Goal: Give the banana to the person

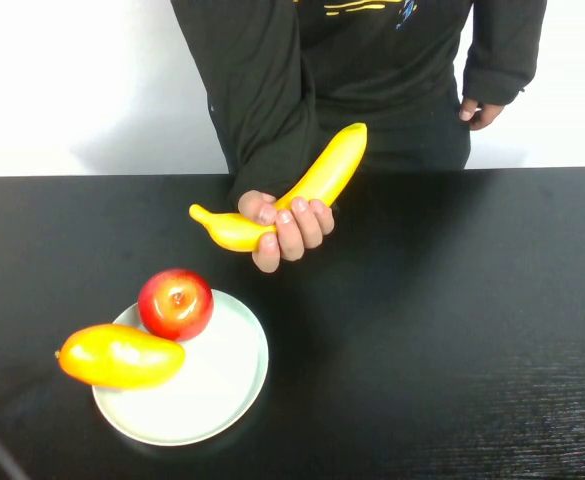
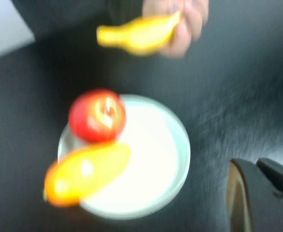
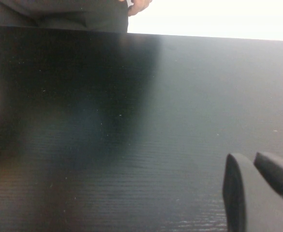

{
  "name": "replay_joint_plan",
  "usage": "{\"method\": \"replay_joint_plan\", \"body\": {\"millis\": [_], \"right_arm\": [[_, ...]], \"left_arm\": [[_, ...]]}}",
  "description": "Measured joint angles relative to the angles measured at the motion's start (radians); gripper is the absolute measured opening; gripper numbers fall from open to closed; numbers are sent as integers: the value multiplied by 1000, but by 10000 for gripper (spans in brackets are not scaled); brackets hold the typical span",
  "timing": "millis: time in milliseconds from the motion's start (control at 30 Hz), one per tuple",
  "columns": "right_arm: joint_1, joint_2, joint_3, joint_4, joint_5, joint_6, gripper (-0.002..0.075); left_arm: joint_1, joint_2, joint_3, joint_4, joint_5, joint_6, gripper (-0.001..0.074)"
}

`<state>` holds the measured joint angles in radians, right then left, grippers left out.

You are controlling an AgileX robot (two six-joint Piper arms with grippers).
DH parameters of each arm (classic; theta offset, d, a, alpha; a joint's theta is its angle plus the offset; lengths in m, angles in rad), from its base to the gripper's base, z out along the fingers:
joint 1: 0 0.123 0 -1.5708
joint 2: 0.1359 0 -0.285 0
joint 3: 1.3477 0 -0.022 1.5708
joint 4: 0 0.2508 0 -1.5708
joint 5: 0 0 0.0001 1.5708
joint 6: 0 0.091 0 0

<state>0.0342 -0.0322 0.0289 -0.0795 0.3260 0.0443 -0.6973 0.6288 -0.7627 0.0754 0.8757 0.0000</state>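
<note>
The person, in a dark sweatshirt, stands at the table's far side. One bare hand holds the long yellow banana just above the table. The banana and hand also show in the left wrist view. My left gripper hangs above the table near the plate, its fingers together and empty, well back from the banana. My right gripper is over bare table on the right side, fingers together and empty. Only my left gripper shows in the high view, faintly at the lower left edge.
A white plate at the front left carries a red apple and an orange-yellow mango that overhangs its left rim. The black table stretches to the right. The person's other hand hangs at the far right.
</note>
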Motion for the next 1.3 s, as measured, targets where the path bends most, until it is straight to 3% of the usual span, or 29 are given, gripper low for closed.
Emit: {"method": "replay_joint_plan", "body": {"millis": [167, 267, 467, 633, 733, 1033, 1300], "right_arm": [[0, 0, 0, 0, 0, 0, -7], [0, 0, 0, 0, 0, 0, -7], [0, 0, 0, 0, 0, 0, -7], [0, 0, 0, 0, 0, 0, -7], [0, 0, 0, 0, 0, 0, -7], [0, 0, 0, 0, 0, 0, -7], [0, 0, 0, 0, 0, 0, -7]], "left_arm": [[0, -26, 51, 16, 83, -17, -3], [0, -27, 75, 20, 30, -24, -3], [54, -123, 284, 17, -406, 61, -3], [205, -320, 547, -26, -841, 83, -3], [307, -445, 660, -39, -962, 68, -3], [556, -633, 788, -43, -996, -8, -3], [623, -641, 788, -52, -782, -33, -3]]}}
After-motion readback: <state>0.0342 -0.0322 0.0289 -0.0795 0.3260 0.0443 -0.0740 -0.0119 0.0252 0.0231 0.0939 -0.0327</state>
